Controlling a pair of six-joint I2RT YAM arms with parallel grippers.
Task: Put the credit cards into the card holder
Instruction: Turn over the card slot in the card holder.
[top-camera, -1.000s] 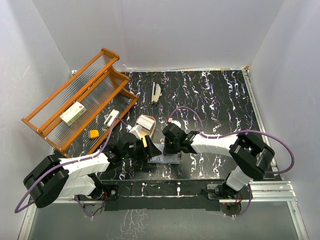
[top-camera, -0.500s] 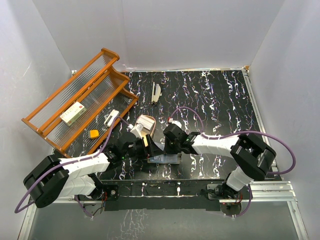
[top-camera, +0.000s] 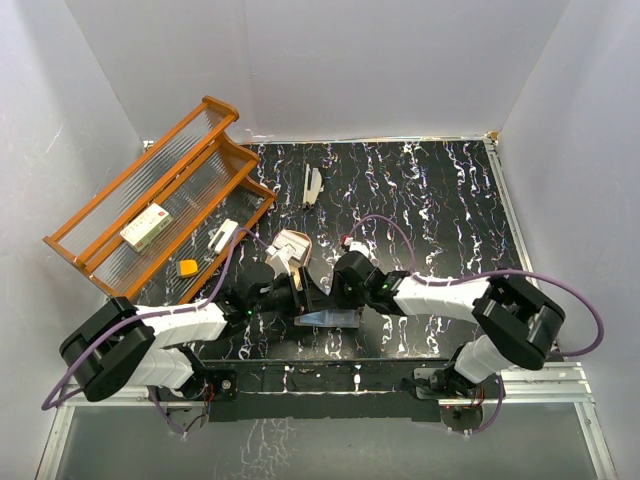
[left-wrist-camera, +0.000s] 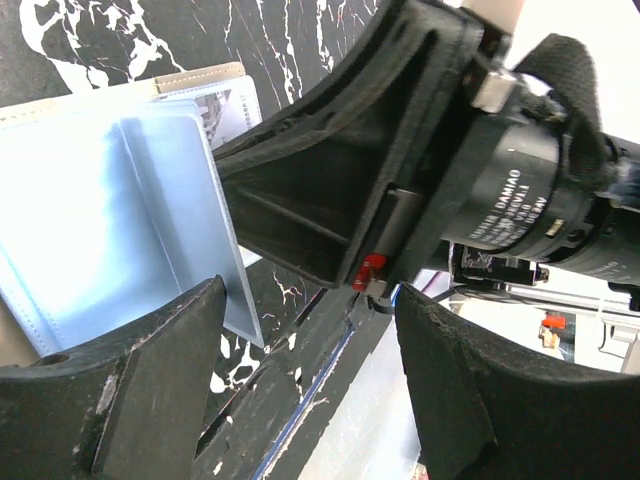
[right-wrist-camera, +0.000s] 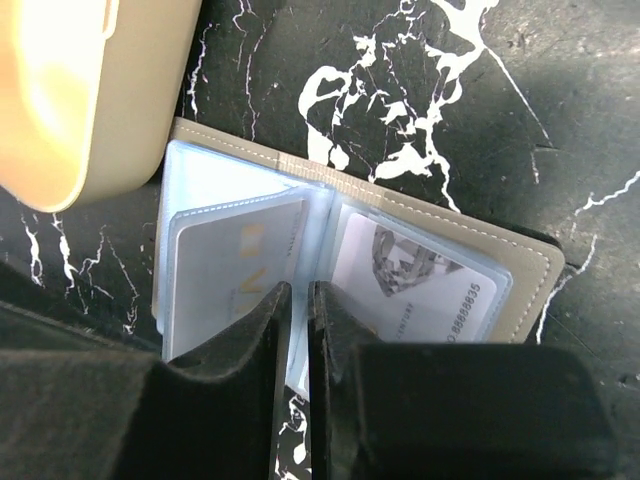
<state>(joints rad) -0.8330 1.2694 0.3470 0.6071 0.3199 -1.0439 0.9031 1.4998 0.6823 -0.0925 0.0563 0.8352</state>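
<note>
The card holder (top-camera: 332, 319) lies open near the table's front edge, its tan cover (right-wrist-camera: 525, 270) down and its bluish sleeves (left-wrist-camera: 100, 220) up. One credit card (right-wrist-camera: 235, 265) sits in the left sleeve and another (right-wrist-camera: 420, 280) in the right sleeve. A pale stapler lies at the back of the table. My right gripper (right-wrist-camera: 300, 320) hangs over the holder's spine, its jaws only a slit apart with nothing clearly between them. My left gripper (left-wrist-camera: 300, 385) is wide open and empty, just left of the holder and facing the right gripper's black body (left-wrist-camera: 400, 180).
A tan oval tray (top-camera: 290, 247) lies right behind the holder, touching its far corner (right-wrist-camera: 70, 90). An orange rack (top-camera: 160, 200) at the left holds a white box with red marks (top-camera: 146, 226) and small items. The table's front edge runs close below both grippers.
My right gripper's jaws have parted from shut to a slit. Both arms have shifted slightly, the left gripper moving a little right toward the holder.
</note>
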